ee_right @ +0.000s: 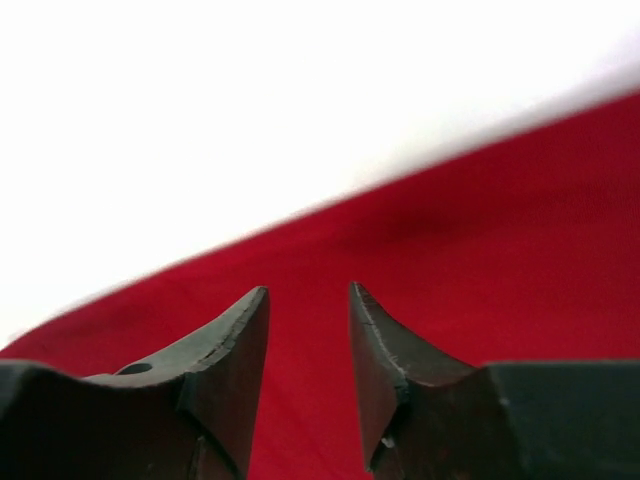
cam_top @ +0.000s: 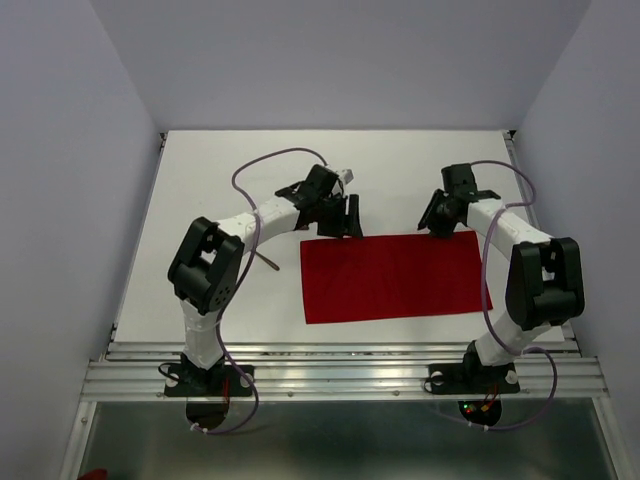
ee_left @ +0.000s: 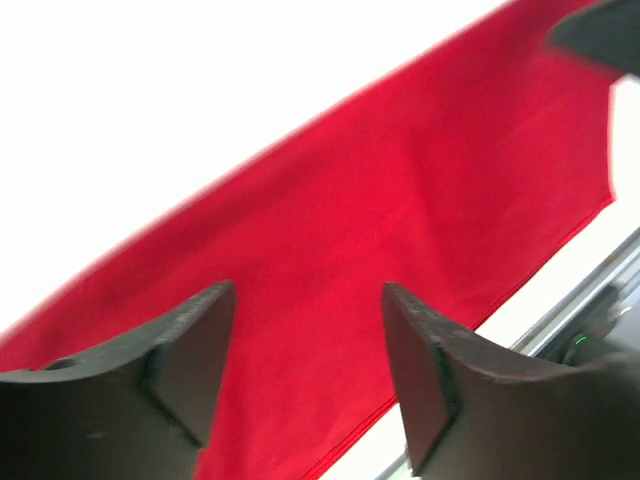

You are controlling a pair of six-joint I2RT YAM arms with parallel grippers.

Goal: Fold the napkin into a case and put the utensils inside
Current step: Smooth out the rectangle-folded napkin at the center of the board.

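Napkin (cam_top: 390,275) lies flat on the table (cam_top: 220,180) as a red rectangle, its long axis running left to right between your two arms. Starting at the left, a thin dark utensil (cam_top: 268,263) pokes out beside the left arm, apart from the cloth. Your left gripper (cam_top: 345,218) hangs over the far edge, well right of the far left corner, jaws wide apart and empty. Your right gripper (cam_top: 432,222) sits over the far edge, well left of the far right corner, jaws closer together but parted, holding nothing. Nothing blocks either corner.
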